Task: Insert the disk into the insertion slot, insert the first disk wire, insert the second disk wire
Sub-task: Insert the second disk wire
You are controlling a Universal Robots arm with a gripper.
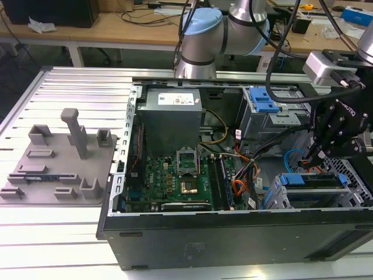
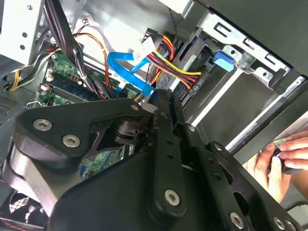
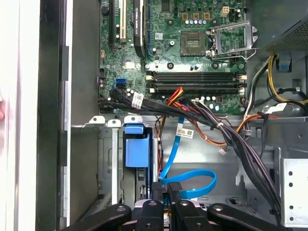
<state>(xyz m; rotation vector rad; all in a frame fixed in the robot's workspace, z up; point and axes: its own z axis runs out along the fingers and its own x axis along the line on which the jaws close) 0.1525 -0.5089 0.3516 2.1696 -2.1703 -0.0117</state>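
In the exterior view, you find the disk (image 1: 309,180) at about 4 o'clock from the motherboard (image 1: 175,175). It sits inside the insertion slot (image 1: 280,201), and its blue carrier shows at the mouth of the grey cage. To my judgement this first step is done.

The gripper (image 1: 310,158) hangs just above this cage, at about 12 o'clock from the disk. In both wrist views its fingers (image 3: 161,188) are pressed together. They seem to pinch the end of the blue flat wire (image 3: 192,180), which makes a loop beside the carrier; the contact itself is partly hidden.

I judge this wire to be very light and soft, but springy. The flat ribbon will bend and push back, so the end can turn in a loose grip. You should hold it at the hard plug, not on the ribbon, because the plug is small, stiff and can be pushed straight. The disk's port is probably fragile against a tilted push.

A bundle of black and coloured cables (image 3: 231,139) crosses close by. A person's hand (image 2: 284,161) rests at the edge of the case.
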